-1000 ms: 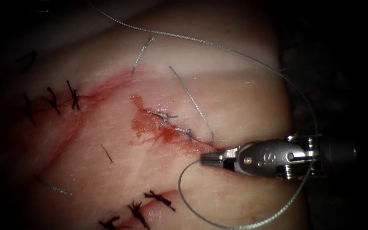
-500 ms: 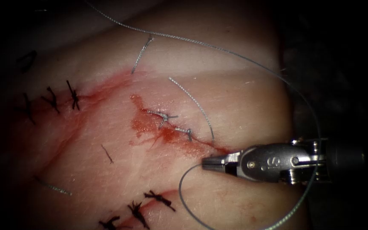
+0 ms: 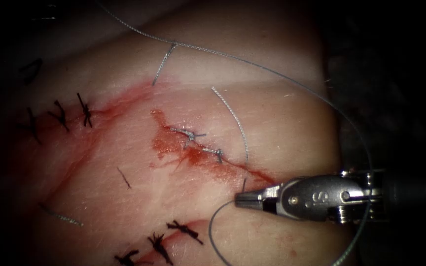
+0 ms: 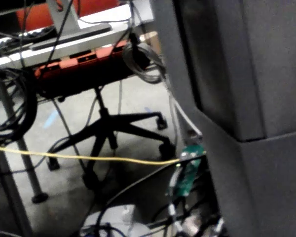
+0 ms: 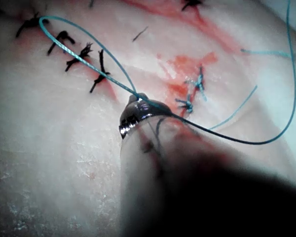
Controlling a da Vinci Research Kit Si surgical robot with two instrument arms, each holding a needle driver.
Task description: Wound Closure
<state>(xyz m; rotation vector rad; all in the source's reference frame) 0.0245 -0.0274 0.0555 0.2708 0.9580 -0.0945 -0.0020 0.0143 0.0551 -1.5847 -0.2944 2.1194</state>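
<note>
the right pincer (image 3: 245, 199) is closed down on the thread (image 3: 282, 74), gripping it at the very tip of the jaws just below the right end of the cut (image 3: 213, 157); the right wrist view shows the same hold, the strand crossing the closed tip (image 5: 138, 106). from that grip one run curls down in a small loop under the jaws, and another swings wide around the tool and arcs over the tissue (image 3: 124, 197) toward the top left. a short dark sliver (image 3: 244, 184) stands at the cut just above the jaw tips; whether it is the needle or a bit of thread i cannot tell. two grey stitches (image 3: 193, 135) already sit along the cut, with a free thread tail (image 3: 235, 120) rising just right of them, and red fluid (image 3: 173, 148) pooled around. dark older stitches (image 3: 70, 113) lie well to the left and below. the thread looks thin, limp and springy, likely slick and easy to fray, so a hold flat across the jaws seems right. the tissue looks soft, wet and prone to tearing near the cut edge.
</note>
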